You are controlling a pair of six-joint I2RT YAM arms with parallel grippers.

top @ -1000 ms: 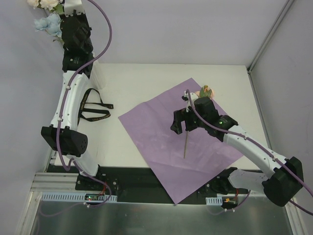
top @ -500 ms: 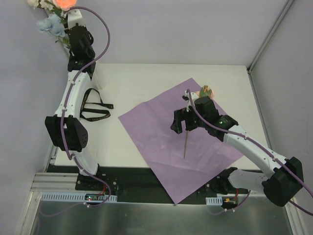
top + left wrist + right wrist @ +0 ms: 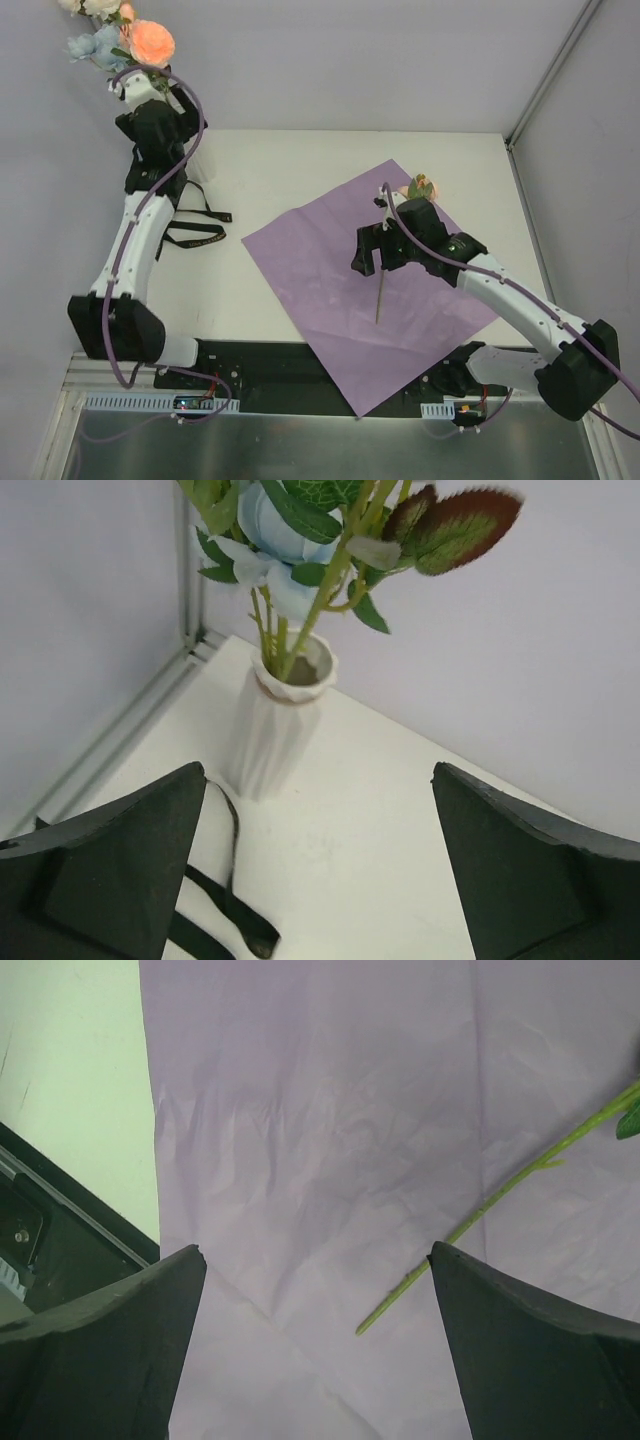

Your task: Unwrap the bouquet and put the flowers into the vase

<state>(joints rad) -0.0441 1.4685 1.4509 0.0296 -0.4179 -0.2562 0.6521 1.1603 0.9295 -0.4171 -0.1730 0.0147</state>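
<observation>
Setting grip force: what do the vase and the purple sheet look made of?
Vase: white, matte, with rigid molded ribs; likely ceramic, possibly plastic. Purple sheet: thin matte paper, judging by its fine creases and fold lines.

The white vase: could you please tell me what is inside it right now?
Several green stems stand in the mouth of the vase, with a pale blue bloom and leaves above. The ribbed wall hides their lower ends and the bottom.
</observation>
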